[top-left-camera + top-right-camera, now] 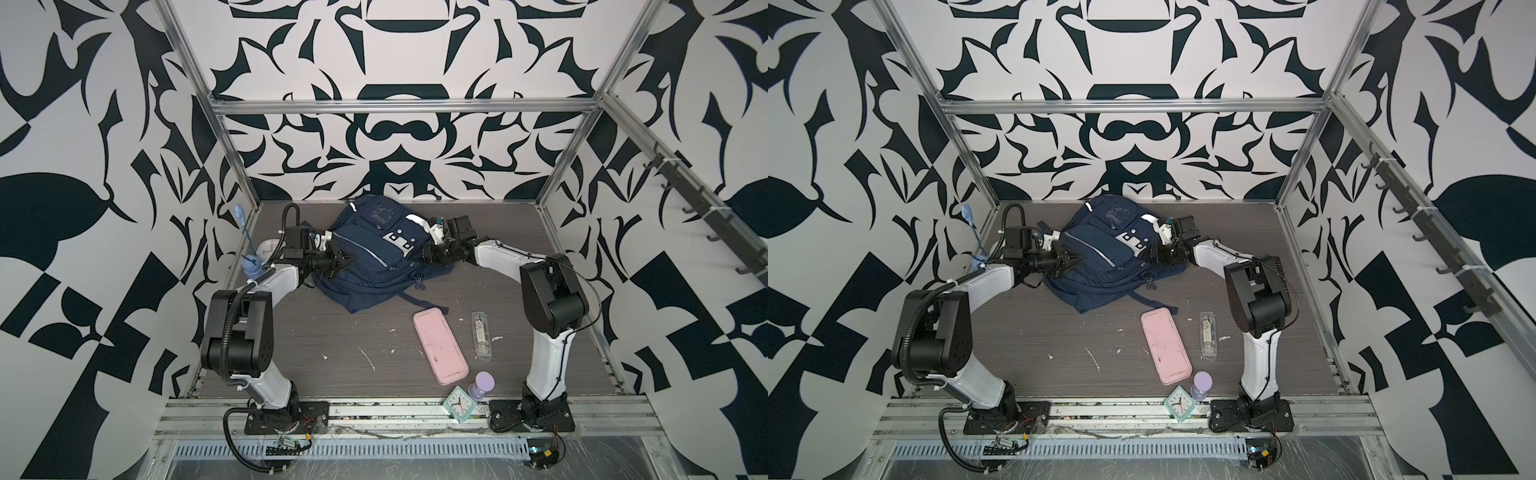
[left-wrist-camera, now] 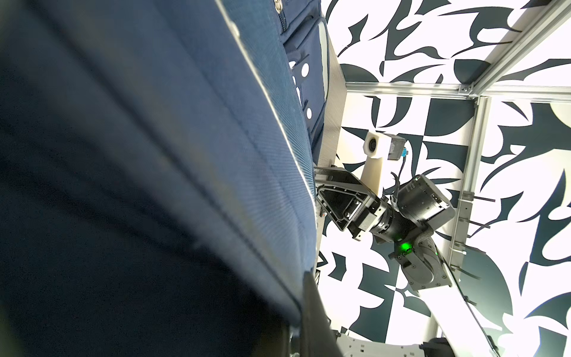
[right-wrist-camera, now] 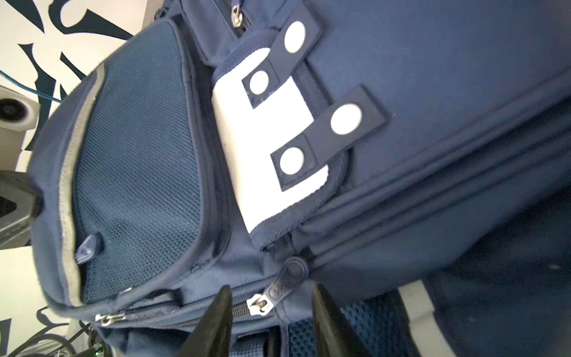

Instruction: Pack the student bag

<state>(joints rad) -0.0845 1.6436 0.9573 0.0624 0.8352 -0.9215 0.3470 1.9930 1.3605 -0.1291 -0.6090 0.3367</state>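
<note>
Right wrist view: the right gripper (image 3: 272,323) is hovering with jaws partly spread around a zipper pull (image 3: 262,304) on the student bag (image 3: 432,92), which is lying at the back middle of the table (image 1: 332,340), while the left gripper (image 1: 347,260), pinched shut on the opposite side, is apparently bracing it for unzipping.

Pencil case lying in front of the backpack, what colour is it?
The pencil case is pale pink, best seen in a top view.

student bag (image 1: 365,266) at table (image 1: 311,340) rear; flat case (image 1: 440,347) and clock (image 1: 459,404) nearer, rightward
</note>
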